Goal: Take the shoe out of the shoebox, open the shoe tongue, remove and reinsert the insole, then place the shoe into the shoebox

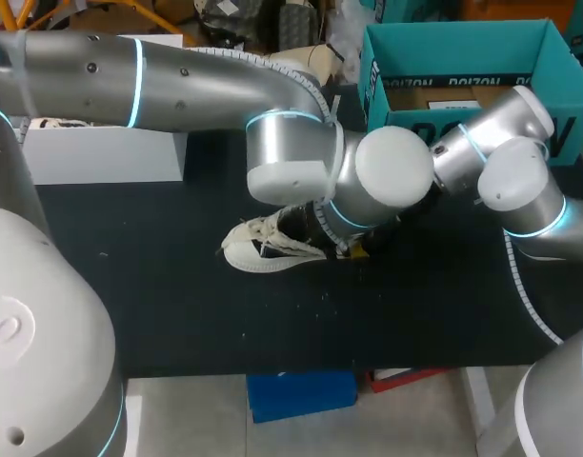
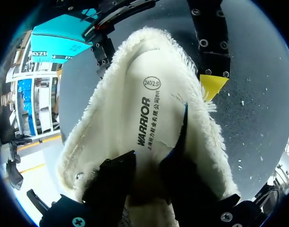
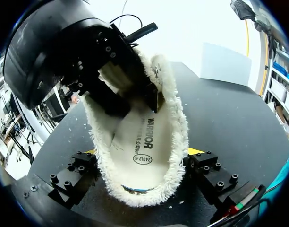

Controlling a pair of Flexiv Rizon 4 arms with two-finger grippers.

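the shoe (image 1: 268, 246) lies on the table (image 1: 177, 305), already out of the box (image 1: 453, 40), which stands well apart from the shoe, beyond its heel on the right arm's side. the shoe's long axis runs across the table, toe to my left and heel to my right, and both wrists crowd over the heel half. the right gripper (image 3: 142, 152) straddles the shoe's heel end with a yellow tip on each side of the fleecy collar, but it is open and not clamped on the shoe. the left gripper (image 2: 151, 163) faces it along the shoe's axis, dipped into the shoe's mouth just toe-ward of the right gripper and directly over the insole (image 2: 151, 118). the insole lies flat inside the shoe with its print showing. i cannot tell whether the left gripper has hold of the insole or only props the mouth wide, because its end is sunk against the lining. the step in hand looks like the insole's removal, and it turns on this: the insole lies lengthwise in the shoe, the left gripper is the nearer to it, and the right gripper is open around the heel. any pull would likely need to rise up out of the mouth, not slide back along the shoe, since the heel end is blocked
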